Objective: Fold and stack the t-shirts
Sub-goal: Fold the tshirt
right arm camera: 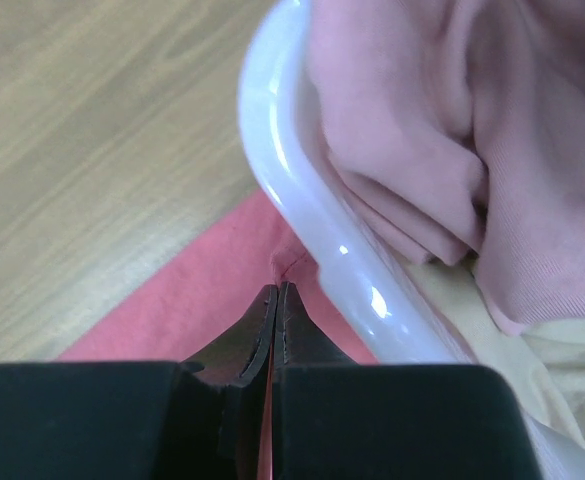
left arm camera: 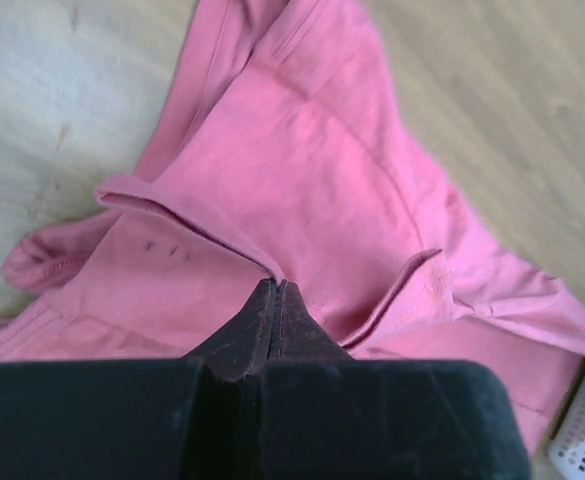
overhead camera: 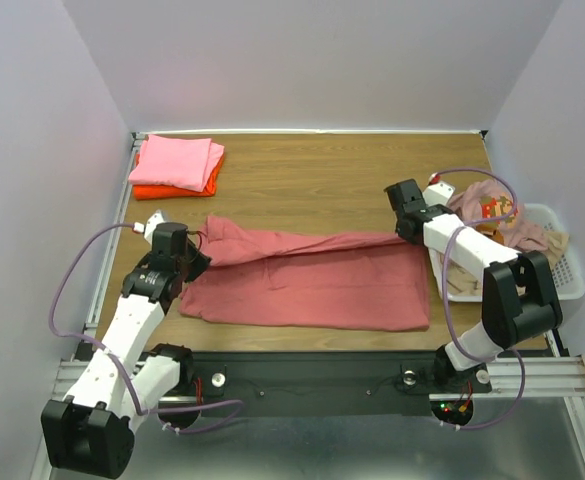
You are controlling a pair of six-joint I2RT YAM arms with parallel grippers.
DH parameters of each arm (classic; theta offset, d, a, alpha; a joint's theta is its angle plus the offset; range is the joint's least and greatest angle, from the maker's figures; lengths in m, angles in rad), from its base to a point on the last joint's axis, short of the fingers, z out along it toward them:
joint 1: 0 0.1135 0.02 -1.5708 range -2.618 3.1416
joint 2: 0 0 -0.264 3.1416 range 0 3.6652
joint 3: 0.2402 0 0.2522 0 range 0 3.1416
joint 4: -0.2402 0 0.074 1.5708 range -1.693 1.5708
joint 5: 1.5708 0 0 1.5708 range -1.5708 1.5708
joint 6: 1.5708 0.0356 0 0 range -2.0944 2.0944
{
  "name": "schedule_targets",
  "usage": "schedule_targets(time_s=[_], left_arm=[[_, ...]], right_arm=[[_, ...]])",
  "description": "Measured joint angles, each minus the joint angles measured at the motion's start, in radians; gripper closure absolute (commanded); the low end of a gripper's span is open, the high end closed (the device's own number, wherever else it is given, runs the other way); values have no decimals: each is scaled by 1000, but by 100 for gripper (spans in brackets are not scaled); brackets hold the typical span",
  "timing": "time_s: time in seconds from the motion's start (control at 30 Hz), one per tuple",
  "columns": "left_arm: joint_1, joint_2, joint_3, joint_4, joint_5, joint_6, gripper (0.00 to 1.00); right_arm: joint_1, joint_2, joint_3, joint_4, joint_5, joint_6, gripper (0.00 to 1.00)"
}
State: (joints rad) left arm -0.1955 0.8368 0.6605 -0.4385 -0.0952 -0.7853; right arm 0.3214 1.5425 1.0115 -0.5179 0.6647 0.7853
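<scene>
A dusty rose-red t-shirt (overhead camera: 312,285) lies spread across the middle of the table, its far edge lifted into a fold. My left gripper (overhead camera: 200,252) is shut on its left end (left arm camera: 272,160). My right gripper (overhead camera: 408,232) is shut on its right end (right arm camera: 212,290), close beside the basket rim. A folded light pink shirt (overhead camera: 177,160) lies on a folded orange shirt (overhead camera: 177,188) at the far left. A pale pink printed shirt (overhead camera: 487,208) and a beige one (overhead camera: 472,278) lie in the basket.
A white mesh basket (overhead camera: 562,270) stands at the right edge; its rim (right arm camera: 302,200) is right next to my right fingers. The table's wooden top (overhead camera: 322,180) shows between the stack and the basket. White walls enclose the back and sides.
</scene>
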Motion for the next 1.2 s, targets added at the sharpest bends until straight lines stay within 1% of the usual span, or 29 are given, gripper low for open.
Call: schedule_targets(time_s=[0.17,0.33,0.47,0.5,0.53,0.57,0.6,0.7,0.73,0.8,0.83,0.93,1.0,1.03,1.1,1.2], left_arm=[[-20,-5,-66,-40,16,-36,100],[-43,-32,-74,-70,-7,-90,100],[-52,-22,-74,-93,-31,-126,98],[-53,-16,-74,-98,-36,-133,94],[-54,-8,-74,-102,-40,-139,81],[-54,1,-74,-108,-45,-145,76],[-55,6,-74,-111,-50,-150,65],[-58,2,-74,-126,-63,-168,49],[-59,-2,-74,-129,-66,-169,47],[-59,-19,-74,-138,-72,-176,42],[-59,-31,-74,-143,-75,-181,41],[-59,-67,-74,-159,-86,-188,38],[-59,-82,-73,-166,-92,-192,37],[-59,-84,-72,-166,-94,-193,37],[-59,-80,-71,-165,-95,-193,37],[-59,-55,-70,-152,-87,-184,36]], right_arm=[[0,-11,-51,-3,-14,0,100],[0,-26,-85,-5,-37,6,100],[0,-78,-132,-6,-72,20,100],[0,-87,-143,-4,-80,27,100],[0,-99,-159,-1,-90,31,99],[0,-114,-177,-1,-101,35,98],[1,-122,-187,-2,-108,39,96],[3,-148,-216,0,-129,45,85],[3,-159,-225,1,-138,47,77],[3,-172,-232,2,-149,50,65],[4,-178,-235,4,-159,46,57],[8,-192,-239,5,-182,35,44],[8,-195,-240,6,-197,31,38],[8,-196,-240,8,-208,26,32],[8,-198,-240,11,-230,16,26],[15,-198,-237,10,-249,-4,25]])
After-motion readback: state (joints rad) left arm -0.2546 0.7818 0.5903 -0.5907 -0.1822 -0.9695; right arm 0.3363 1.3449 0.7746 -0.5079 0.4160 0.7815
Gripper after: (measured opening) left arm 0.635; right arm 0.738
